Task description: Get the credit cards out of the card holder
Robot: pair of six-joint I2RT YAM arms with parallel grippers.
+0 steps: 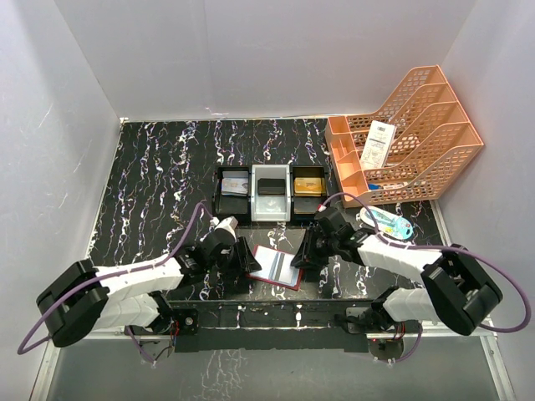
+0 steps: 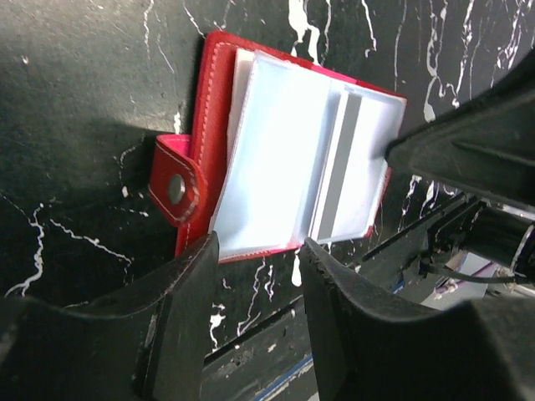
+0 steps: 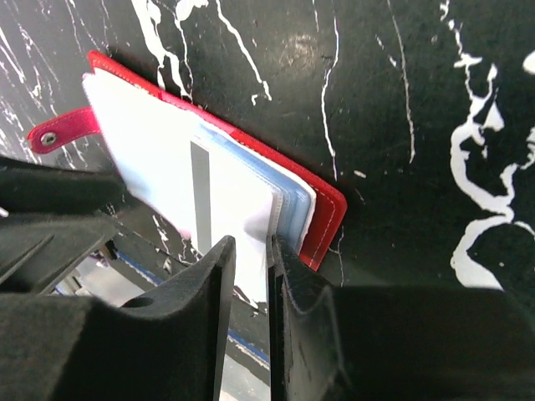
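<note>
The red card holder (image 1: 276, 267) lies open and flat on the black marbled counter (image 1: 159, 167) between both arms, clear sleeves up so a striped credit card (image 2: 338, 159) can be reached. The left fingers (image 2: 188, 284) stand apart at its snap-tab side, likely to steady it. The right fingers (image 3: 209, 292) are nearly together at the opposite sleeve edge; whether they pinch it, I cannot tell.

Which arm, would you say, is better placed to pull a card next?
Right, likely: right gripper, jaws narrow, lines up on the card holder sleeve edge; left gripper stands open opposite.
</note>
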